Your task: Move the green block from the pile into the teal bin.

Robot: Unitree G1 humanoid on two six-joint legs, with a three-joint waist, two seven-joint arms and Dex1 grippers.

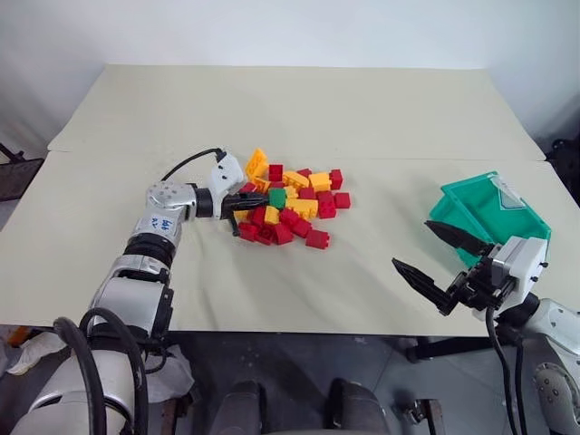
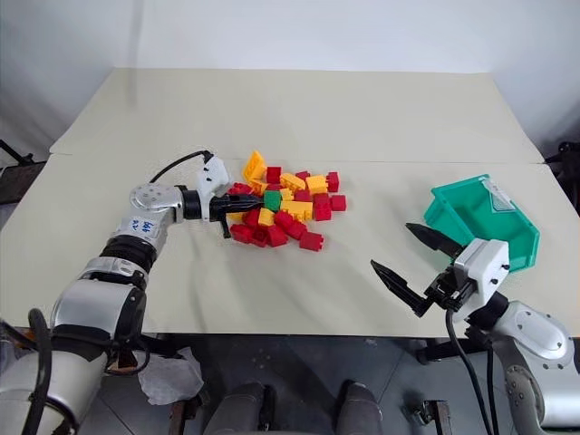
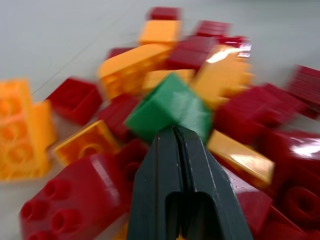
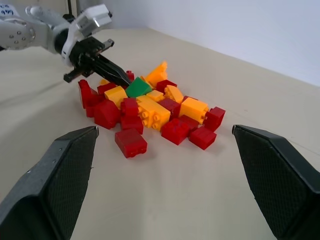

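the left gripper [image 1: 261,200] has its fingers pressed together, tip right against the green block [image 1: 277,198], which sits in the pile [image 1: 290,206] mid-table. the right gripper [image 1: 442,265] hangs with fingers wide apart, holding nothing, near the teal bin [image 1: 489,214] at the right.

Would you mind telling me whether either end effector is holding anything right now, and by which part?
Nothing is held. The left end effector is shut, its tip at the green block in the pile. The right end effector is open and empty.

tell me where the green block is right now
The green block sits in the pile, mid-table, at the tip of the shut left hand.
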